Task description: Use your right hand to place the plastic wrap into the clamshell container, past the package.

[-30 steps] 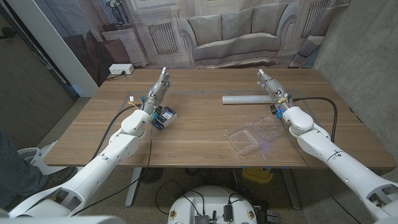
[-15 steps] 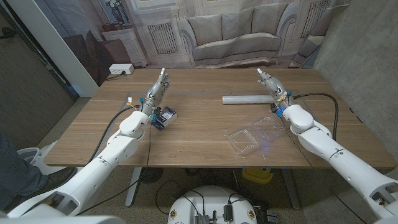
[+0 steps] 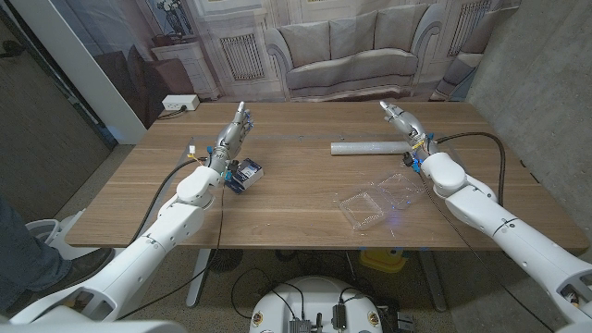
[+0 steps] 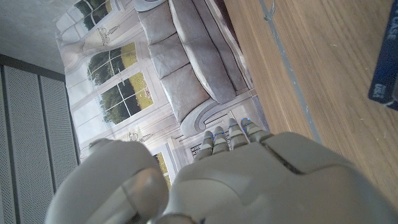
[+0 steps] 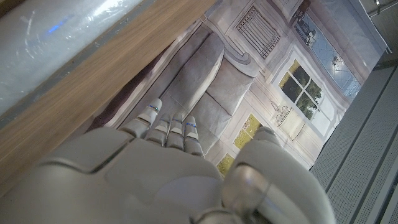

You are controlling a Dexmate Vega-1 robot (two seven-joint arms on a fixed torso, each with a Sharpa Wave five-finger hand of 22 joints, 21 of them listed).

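Your right hand (image 3: 403, 123) is raised over the desk (image 3: 305, 203) just beside the far right end of the plastic wrap (image 3: 368, 147), its fingers stretched out side by side and holding nothing; you cannot tell from the head view whether it touches the roll. In the right wrist view the same hand (image 5: 168, 168) reaches out with fingers together, and the shiny roll of plastic wrap (image 5: 56, 43) lies along the desk edge close to it.

The plastic wrap is a long silvery tube lying crosswise on the desk. The clamshell container (image 3: 379, 201) sits open and clear on the near side of the plastic wrap, a little toward your right arm. The package (image 3: 246, 173), dark blue with white, lies well apart from the plastic wrap, off toward your left arm.

Your left hand (image 3: 233, 135) stands near the package, on its far side, fingers straight and close together, gripping nothing. The left wrist view shows that hand (image 4: 236, 174) from behind, with a dark blue corner of the package (image 4: 387, 56) on the wood.
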